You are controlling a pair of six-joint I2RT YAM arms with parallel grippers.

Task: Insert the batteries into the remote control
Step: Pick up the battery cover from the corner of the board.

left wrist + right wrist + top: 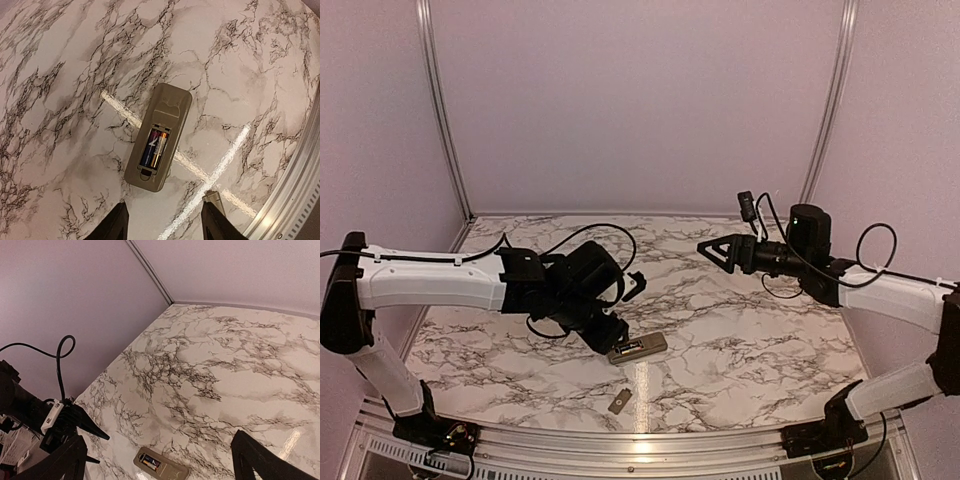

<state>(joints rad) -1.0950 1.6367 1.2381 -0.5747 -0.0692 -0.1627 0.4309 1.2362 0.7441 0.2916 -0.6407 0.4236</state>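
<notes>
The remote control (637, 349) lies back up on the marble table, its battery recess uncovered. Two batteries (154, 148) lie side by side in the recess; they also show in the right wrist view (150, 463). In the left wrist view the remote (159, 135) lies just ahead of my left gripper (165, 225), which is open and empty. In the top view the left gripper (628, 308) hovers just left of and above the remote. My right gripper (712, 249) is open and empty, held high over the right half of the table, with the remote (162, 467) off to the left.
The small flat grey cover plate (619, 402) lies near the front edge, in front of the remote; it shows beside my left gripper's right finger (214, 196). The metal table rail (640, 440) runs along the front. Pink walls enclose the back and sides.
</notes>
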